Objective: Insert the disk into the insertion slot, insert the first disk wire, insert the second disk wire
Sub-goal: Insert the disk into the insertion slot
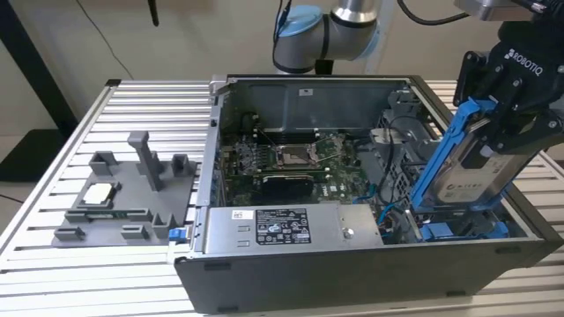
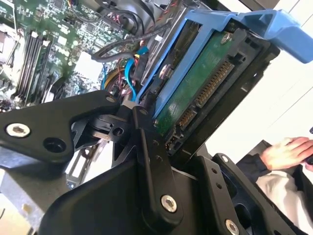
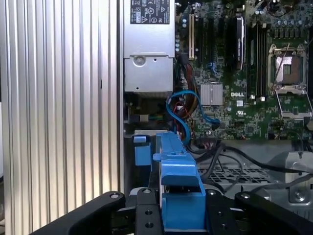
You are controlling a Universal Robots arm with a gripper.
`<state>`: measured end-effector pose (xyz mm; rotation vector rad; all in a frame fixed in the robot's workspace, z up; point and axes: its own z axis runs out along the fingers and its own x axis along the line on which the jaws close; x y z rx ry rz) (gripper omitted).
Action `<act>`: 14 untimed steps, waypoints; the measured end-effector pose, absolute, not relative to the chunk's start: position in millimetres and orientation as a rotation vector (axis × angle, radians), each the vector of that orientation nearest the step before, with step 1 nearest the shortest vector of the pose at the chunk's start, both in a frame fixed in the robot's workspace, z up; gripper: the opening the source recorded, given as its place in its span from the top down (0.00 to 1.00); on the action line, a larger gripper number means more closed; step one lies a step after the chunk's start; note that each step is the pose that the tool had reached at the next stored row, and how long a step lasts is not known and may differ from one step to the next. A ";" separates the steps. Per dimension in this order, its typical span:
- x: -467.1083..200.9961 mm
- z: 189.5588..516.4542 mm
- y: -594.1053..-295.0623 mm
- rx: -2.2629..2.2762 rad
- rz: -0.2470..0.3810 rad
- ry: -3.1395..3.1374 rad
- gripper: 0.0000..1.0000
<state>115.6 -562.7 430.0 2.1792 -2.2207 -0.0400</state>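
Note:
My gripper (image 1: 495, 132) is shut on the disk (image 1: 467, 178), a silver drive in a bright blue carrier (image 1: 445, 148). I hold it tilted, almost on end, over the open computer case at the exterior view's right. Its lower end hangs just above the insertion slot (image 1: 458, 231) with its blue rails. The second wrist view shows the disk's green circuit side (image 2: 195, 83) and connector between my black fingers (image 2: 146, 132). In the first wrist view the blue carrier (image 3: 178, 191) sits between my fingers. A loose blue cable (image 3: 178, 105) and black cables lie beside the bay.
The grey power-supply box (image 1: 282, 228) lines the case's front, with the motherboard (image 1: 291, 158) behind it. A grey fixture tray (image 1: 123, 198) stands on the slatted metal table (image 1: 53, 264) at the exterior view's left. A person's hand (image 2: 288, 149) shows beyond the case.

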 end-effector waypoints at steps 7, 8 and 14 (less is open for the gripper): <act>119.1 418.6 -563.2 2.179 -0.040 -2.221 0.68; 119.5 417.1 -563.4 2.179 -0.040 -2.221 0.68; 122.2 409.6 -565.3 2.179 -0.040 -2.221 0.68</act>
